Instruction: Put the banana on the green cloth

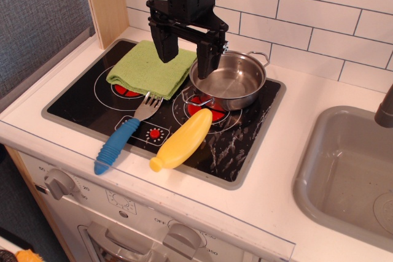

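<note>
The banana (182, 140) is a smooth yellow toy lying on the black stovetop near its front edge, stub end toward the front left. The green cloth (151, 69) lies folded on the back left burner. My gripper (187, 61) hangs open and empty above the gap between the cloth and the steel pan, well behind and above the banana. Its two black fingers (166, 46) point down, one over the cloth's right edge, the other over the pan's left rim.
A steel pan (229, 80) sits on the back right burner. A blue-handled fork (123, 134) lies left of the banana. A grey sink (350, 176) is at the right. A tiled wall stands behind; a wooden panel (103, 1) at back left.
</note>
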Action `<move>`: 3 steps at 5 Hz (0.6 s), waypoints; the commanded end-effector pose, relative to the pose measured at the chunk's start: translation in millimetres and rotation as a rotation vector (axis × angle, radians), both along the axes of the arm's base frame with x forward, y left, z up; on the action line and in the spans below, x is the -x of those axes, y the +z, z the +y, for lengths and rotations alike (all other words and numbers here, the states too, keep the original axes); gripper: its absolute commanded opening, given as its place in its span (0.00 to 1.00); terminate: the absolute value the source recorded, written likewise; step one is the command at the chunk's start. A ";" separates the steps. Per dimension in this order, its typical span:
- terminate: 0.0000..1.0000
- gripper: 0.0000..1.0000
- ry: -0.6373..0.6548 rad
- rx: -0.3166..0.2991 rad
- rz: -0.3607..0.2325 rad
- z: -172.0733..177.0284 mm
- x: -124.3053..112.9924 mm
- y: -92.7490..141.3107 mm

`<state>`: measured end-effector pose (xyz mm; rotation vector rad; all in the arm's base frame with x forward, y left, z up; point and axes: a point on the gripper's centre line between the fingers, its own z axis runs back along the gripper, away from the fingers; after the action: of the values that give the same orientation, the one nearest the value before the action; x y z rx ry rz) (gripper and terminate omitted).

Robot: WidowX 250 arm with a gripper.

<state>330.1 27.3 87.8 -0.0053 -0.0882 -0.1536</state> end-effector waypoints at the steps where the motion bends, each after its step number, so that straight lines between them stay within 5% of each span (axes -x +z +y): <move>1: 0.00 1.00 0.000 0.000 0.000 0.0 0.0 0.0; 3: 0.00 1.00 -0.068 0.023 -0.084 -21.4 48.9 14.2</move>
<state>274.4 2.3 90.0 -0.0358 -0.1290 -0.2170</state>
